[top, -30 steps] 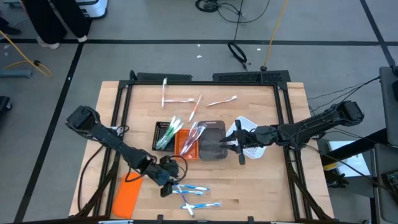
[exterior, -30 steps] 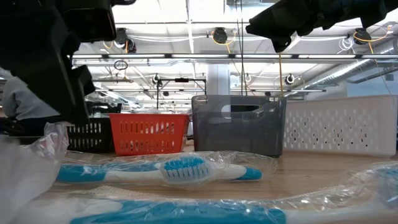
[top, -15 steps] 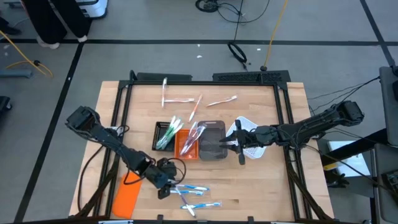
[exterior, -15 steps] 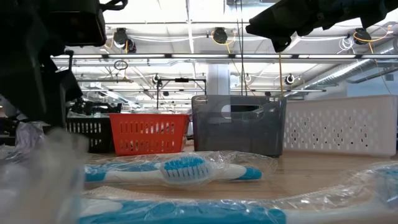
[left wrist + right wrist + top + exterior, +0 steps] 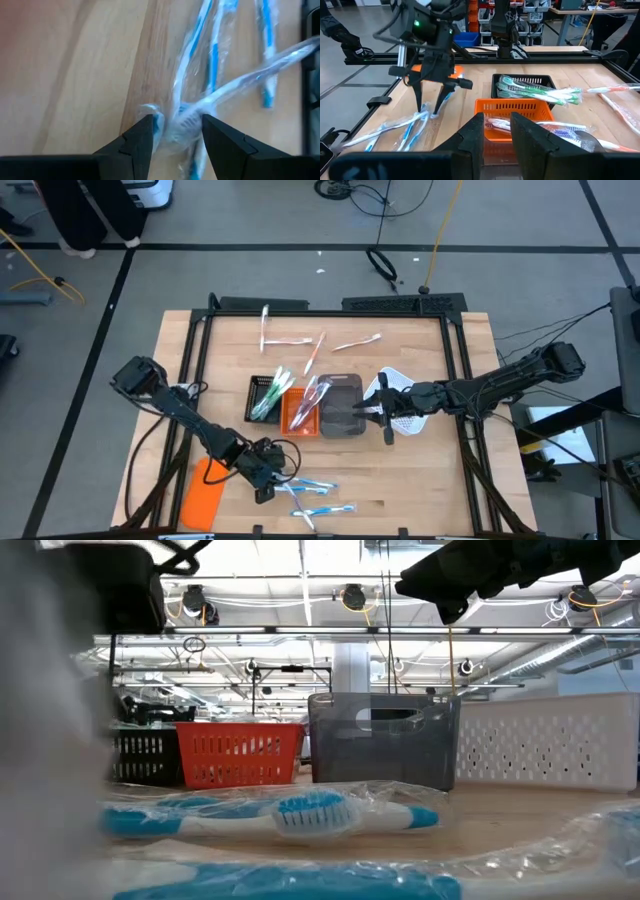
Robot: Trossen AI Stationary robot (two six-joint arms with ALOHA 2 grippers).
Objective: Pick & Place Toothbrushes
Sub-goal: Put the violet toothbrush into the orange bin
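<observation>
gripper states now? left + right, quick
Left gripper: open, fingers down either side of the wrapped blue toothbrushes near the table's front edge, not yet closed on any.
Right gripper: open, empty, hovering over the grey tray.

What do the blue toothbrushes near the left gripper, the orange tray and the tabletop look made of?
Blue toothbrushes: glossy plastic, in crinkly clear film wrappers. Orange tray: likely moulded plastic, with slotted walls. Tabletop: pale wood planks, visible grain, matte finish.
</observation>
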